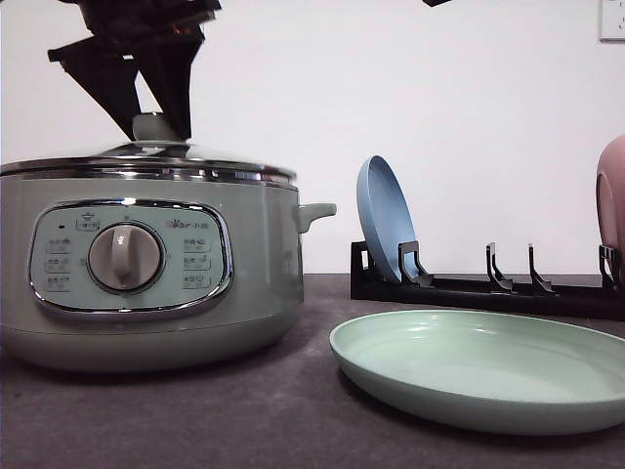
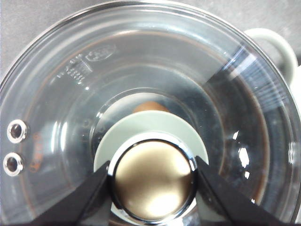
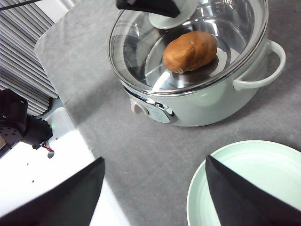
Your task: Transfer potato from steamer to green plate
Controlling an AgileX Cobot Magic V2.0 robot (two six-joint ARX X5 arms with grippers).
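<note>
The pale green steamer (image 1: 146,274) stands at the table's left with its glass lid (image 2: 221,80) on. Through the glass the orange-brown potato (image 3: 190,51) lies on the pot's floor; its top edge (image 2: 150,107) peeks past the knob. My left gripper (image 1: 159,125) reaches down from above, its fingers pressed on both sides of the lid's chrome-topped knob (image 2: 153,181). The green plate (image 1: 391,376) lies bare at the front right. Well above the mat between steamer (image 3: 202,103) and green plate (image 3: 244,179), my right gripper (image 3: 155,193) hangs open, holding nothing.
Behind the green plate a black dish rack (image 1: 469,288) holds a blue plate (image 1: 386,220) on edge and a pink plate (image 1: 612,195) at the far right. The steamer's side handle (image 1: 317,211) points toward the rack. The mat's edge and white robot base (image 3: 56,155) lie by the steamer.
</note>
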